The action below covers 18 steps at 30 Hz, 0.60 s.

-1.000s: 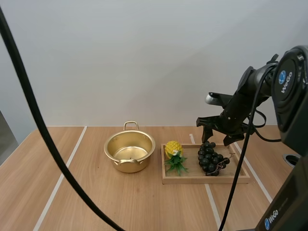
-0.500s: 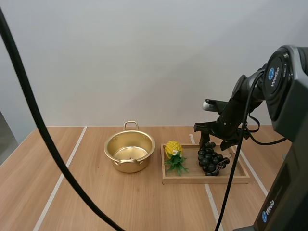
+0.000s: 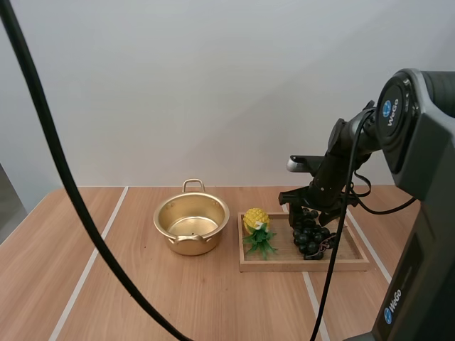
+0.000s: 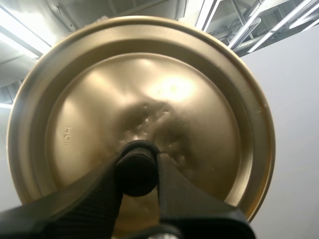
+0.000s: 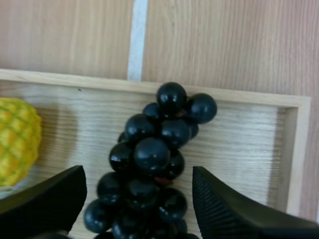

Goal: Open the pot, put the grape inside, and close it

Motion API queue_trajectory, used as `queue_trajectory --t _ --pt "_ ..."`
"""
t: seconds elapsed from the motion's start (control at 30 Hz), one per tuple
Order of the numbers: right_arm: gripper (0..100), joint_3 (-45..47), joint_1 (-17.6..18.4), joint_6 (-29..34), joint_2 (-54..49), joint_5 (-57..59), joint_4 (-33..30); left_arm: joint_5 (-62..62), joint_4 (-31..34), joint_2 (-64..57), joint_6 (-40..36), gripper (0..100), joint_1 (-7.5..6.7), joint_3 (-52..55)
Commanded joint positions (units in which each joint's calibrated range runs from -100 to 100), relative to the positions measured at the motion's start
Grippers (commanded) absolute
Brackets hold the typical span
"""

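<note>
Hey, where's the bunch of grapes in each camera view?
High view: grapes in the wooden tray, right of the pineapple, under the right gripper.
Right wrist view: grapes between the open fingers, beside the pineapple.
Left wrist view: left gripper gripping the lid.
Shared landmark: the pineapple.

Gold pot (image 3: 188,246): lidless, empty, upright on the table (image 3: 142,298), just left of the wooden tray (image 3: 306,267). Round gold lid (image 4: 149,89): black knob (image 4: 134,162) pinched in the left pincer (image 4: 138,174). Dark grape bunch (image 5: 149,164): lying in the tray.
</note>
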Motion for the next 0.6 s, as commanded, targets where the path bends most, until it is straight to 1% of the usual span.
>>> queue_trajectory --t 0.0,0.1,0.27,0.57 --pt "100 -0.35 -0.02 0.83 -0.16 -1.21 -2.62 -1.38 0.45 0.33 -0.42 0 -0.19 -0.53" --pt "100 -0.35 -0.02 1.00 -0.16 -2.48 -3.13 -1.38 0.45 0.57 -0.42 0 -0.19 -0.53" --pt "100 -0.35 -0.02 1.00 0.68 -3.10 -2.21 -1.38 0.45 0.57 -0.42 0 -0.19 -0.53" --pt "100 -0.08 -0.02 1.00 5.59 -3.10 -1.76 -1.38 0.45 0.68 -0.12 0 -0.19 -0.53"
